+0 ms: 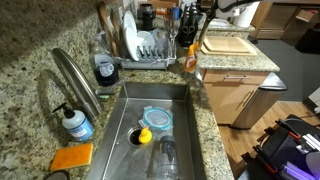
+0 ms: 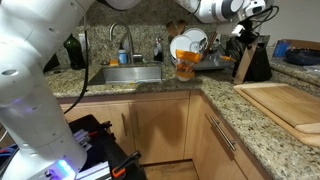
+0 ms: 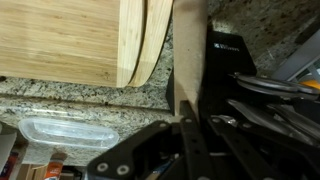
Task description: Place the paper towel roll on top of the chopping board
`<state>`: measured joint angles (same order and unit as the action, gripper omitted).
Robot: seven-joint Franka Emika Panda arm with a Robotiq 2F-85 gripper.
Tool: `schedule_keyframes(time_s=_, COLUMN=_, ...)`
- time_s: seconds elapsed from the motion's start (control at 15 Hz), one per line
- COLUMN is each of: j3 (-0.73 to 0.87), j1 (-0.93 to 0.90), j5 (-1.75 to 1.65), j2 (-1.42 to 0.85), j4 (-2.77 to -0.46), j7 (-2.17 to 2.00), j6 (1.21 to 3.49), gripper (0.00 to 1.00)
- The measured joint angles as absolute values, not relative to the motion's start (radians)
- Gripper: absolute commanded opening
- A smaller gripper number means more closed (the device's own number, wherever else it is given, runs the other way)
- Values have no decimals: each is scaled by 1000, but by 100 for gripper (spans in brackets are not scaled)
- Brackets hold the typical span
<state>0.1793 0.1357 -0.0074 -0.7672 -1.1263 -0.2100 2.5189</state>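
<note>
Paper towel roll: one exterior view shows a white upright cylinder at the top, so I can tell that it stands behind the chopping board. The chopping board [image 1: 230, 45] is plain enough. It is pale wood, lying flat on the granite table [image 1: 25, 70] at the corner past the sink [image 1: 150, 100]. In an exterior view the board [image 2: 292, 105] fills the near right stretch of the table.

Up top, the white robot arm [image 2: 215, 10] reaches across, its wrist hanging above the knife block [image 2: 252, 62], which stands just beyond the board's far end.

Over to the wrist view. The fingers [image 3: 186, 128] come up from the bottom edge, pressed together at centre with a long, flat piece of tan wood caught between them. Beyond them, to the right, are the block's black body and handles. The board's edge sits upper left with speckled granite below it, and a clear plastic container [image 3: 60, 130] lies on the table.

Around the sink, a dish rack [image 1: 150, 50] holds white plates, and an orange bottle [image 1: 190, 60] stands between the rack and the board. A faucet [image 1: 75, 75], a soap bottle [image 1: 75, 122] and an orange sponge [image 1: 70, 157] line the wall side. Down in the basin are a blue-rimmed container [image 1: 157, 118], a small yellow item [image 1: 143, 135] and a clear glass [image 1: 165, 155].
</note>
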Motion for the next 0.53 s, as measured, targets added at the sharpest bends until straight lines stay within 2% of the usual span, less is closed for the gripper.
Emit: schedule_keyframes(time_s=0.53, j3=328, j1=117, j5=-38, j2=-699, j4=-1059, j7=-449, j6=2494, gripper=1)
